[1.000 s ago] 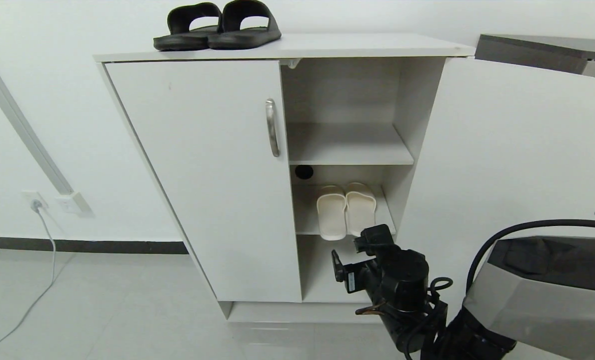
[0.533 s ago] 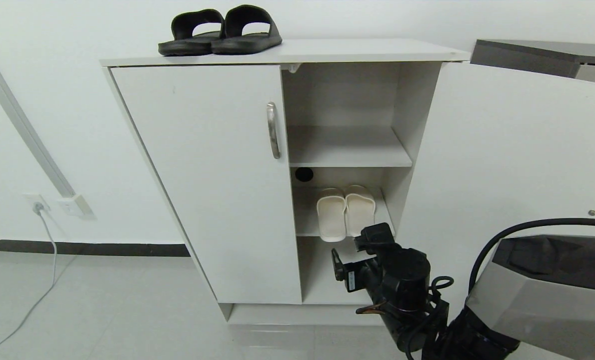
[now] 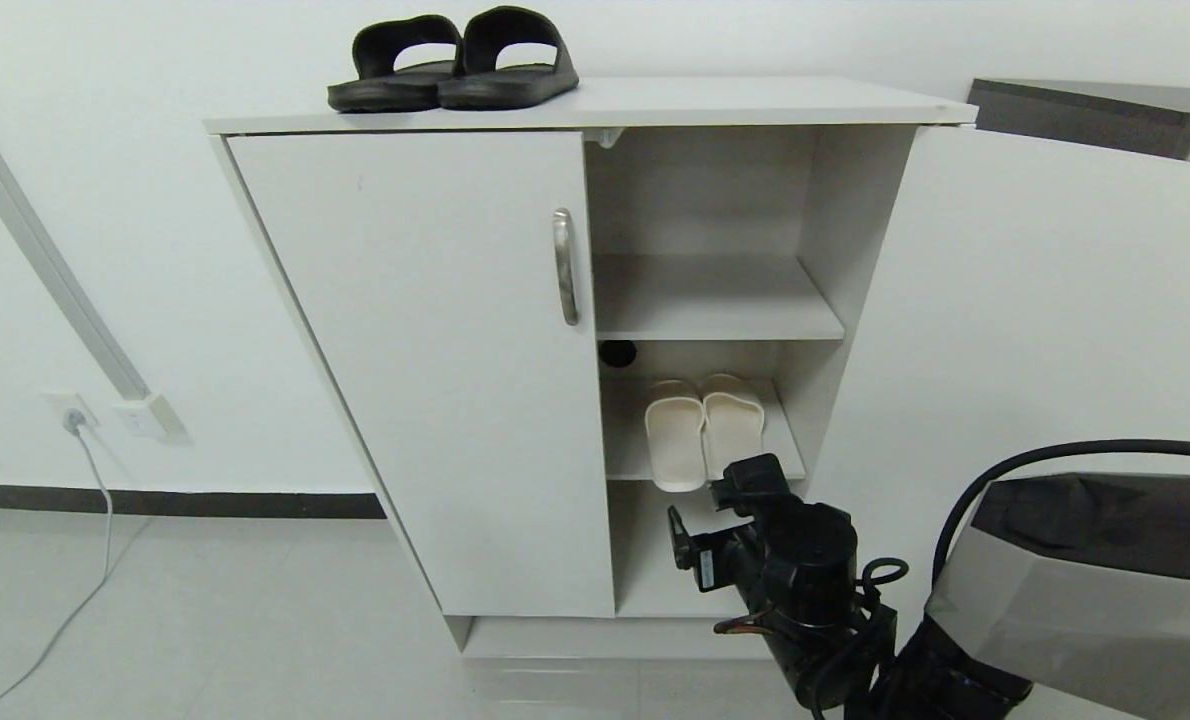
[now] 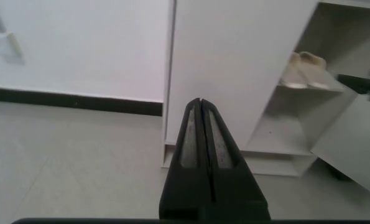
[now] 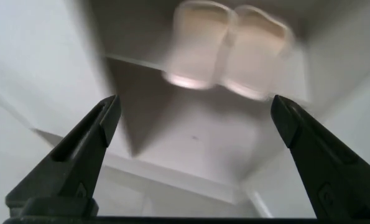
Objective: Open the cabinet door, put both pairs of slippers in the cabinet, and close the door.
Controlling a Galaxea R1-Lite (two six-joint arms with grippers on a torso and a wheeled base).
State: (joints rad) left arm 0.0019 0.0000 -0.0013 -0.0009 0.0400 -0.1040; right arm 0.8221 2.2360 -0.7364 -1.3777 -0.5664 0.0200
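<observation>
A pair of black slippers sits on top of the white cabinet, toward its left. The cabinet's right door is swung wide open; the left door with its metal handle is closed. A pair of white slippers lies side by side on the middle shelf. My right gripper is open and holds nothing, low in front of the open compartment, just below the white slippers. My left gripper is shut on nothing, low over the floor before the closed door.
The upper shelf and the bottom compartment are bare. A wall socket with a cable is at the left, the cable trailing over the tiled floor. A grey unit stands behind the open door.
The whole head view has shifted slightly, so the cabinet sits a little farther right. The slippers and doors keep their places relative to each other; my right gripper is a little farther left against the cabinet.
</observation>
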